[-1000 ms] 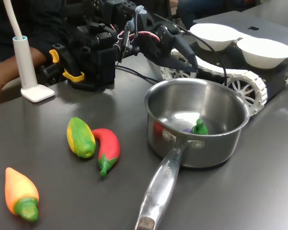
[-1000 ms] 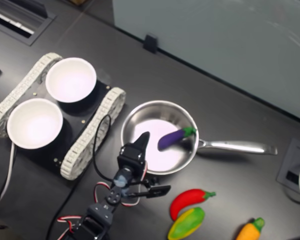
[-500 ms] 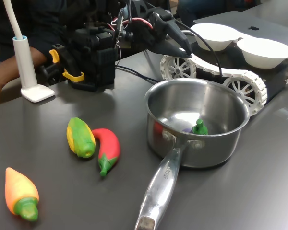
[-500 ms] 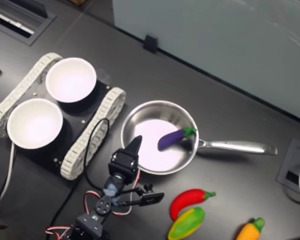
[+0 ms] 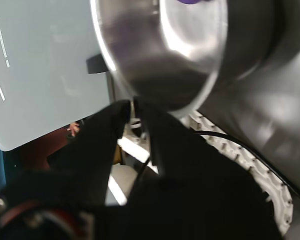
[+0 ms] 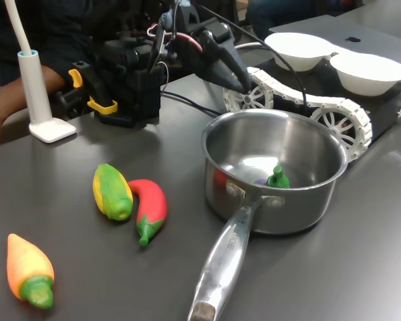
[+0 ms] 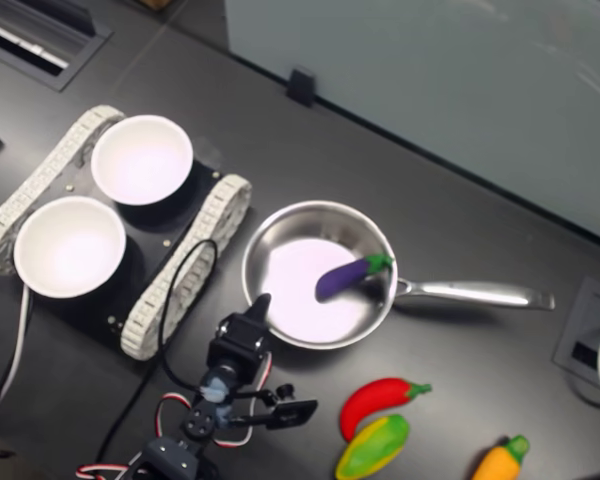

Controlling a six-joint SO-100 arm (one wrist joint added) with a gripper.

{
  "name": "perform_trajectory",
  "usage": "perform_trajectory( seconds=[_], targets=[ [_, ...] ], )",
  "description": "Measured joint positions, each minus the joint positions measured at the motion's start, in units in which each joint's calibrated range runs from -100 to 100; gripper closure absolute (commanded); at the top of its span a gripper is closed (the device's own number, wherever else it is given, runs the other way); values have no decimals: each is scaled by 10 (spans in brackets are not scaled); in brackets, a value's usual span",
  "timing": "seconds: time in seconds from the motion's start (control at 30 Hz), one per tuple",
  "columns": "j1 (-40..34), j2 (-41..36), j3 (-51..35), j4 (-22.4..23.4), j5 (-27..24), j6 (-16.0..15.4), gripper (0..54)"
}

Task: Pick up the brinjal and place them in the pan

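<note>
The brinjal point(image 7: 348, 277) is lying inside the pan point(image 7: 280, 232), near the handle side, so placement is judged done. The tool point(image 7: 261, 303) is being seen just outside the pan's rim, its jaws nearly together and holding nothing. The rim could be clipped if the arm is swung low, and the pan shunted across the worktop point(image 7: 460, 210) toward the red chilli point(image 7: 378, 398).

One brinjal point(image 7: 346, 276), one pan point(image 7: 280, 225), one red chilli point(image 7: 374, 397), one corn cob point(image 7: 372, 446), one carrot point(image 7: 501, 461), two white bowls point(image 7: 141, 158).
</note>
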Motion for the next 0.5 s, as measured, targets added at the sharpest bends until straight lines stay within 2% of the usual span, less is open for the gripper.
perform_trajectory(
  seconds=[0.13, 0.5],
  targets=[
    [0, 0, 0, 39, -2, 0, 535],
    [0, -1, -1, 93, -5, 0, 535]
  ],
)
